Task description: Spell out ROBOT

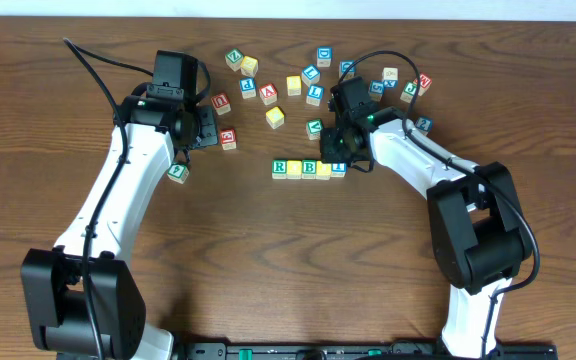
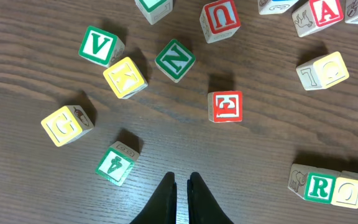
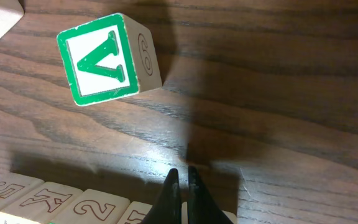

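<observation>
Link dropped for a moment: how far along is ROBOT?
Done: R, yellow cube, B, second yellow cube, blue cube in one row. In hand: nothing; left gripper and right gripper are shut, empty. Left: confirm the blue cube reads T, unreadable here.

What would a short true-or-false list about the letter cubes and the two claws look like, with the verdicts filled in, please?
1. The left claw is shut and holds nothing. True.
2. The R cube at the end of the row has a red letter. False: its letter is green.
3. The green V cube lies apart from the row. True.
4. The right claw is wide open. False: it is shut.
5. The red E cube sits in the row. False: it lies by itself, well away from it.
</observation>
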Tool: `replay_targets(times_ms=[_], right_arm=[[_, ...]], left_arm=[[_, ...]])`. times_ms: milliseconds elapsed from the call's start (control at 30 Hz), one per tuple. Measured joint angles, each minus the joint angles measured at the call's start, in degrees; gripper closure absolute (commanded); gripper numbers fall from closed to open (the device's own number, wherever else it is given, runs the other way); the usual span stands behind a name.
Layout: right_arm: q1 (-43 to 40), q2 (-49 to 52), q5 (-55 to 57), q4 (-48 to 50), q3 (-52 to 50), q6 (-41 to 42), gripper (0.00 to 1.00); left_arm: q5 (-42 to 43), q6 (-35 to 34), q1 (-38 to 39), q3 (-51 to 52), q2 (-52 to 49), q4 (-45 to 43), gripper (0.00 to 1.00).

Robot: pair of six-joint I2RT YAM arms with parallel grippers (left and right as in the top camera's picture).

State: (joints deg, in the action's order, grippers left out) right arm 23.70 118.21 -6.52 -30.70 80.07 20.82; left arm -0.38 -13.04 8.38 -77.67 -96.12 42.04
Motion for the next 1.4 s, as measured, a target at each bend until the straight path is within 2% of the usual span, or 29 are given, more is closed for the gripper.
replay_targets(times_ms=[1067, 1400], right_arm=[[-1.7, -0.1, 0.0, 0.9, 0.0, 2.8, 0.98], [-4.6, -1.0, 1.2, -8.5, 0.0, 4.6, 0.98]], left_arm=[[0.0, 0.0, 0.0, 0.0, 0.0, -0.1, 0.92], [0.0, 0.0, 0.0, 0.0, 0.0, -0.1, 0.92]])
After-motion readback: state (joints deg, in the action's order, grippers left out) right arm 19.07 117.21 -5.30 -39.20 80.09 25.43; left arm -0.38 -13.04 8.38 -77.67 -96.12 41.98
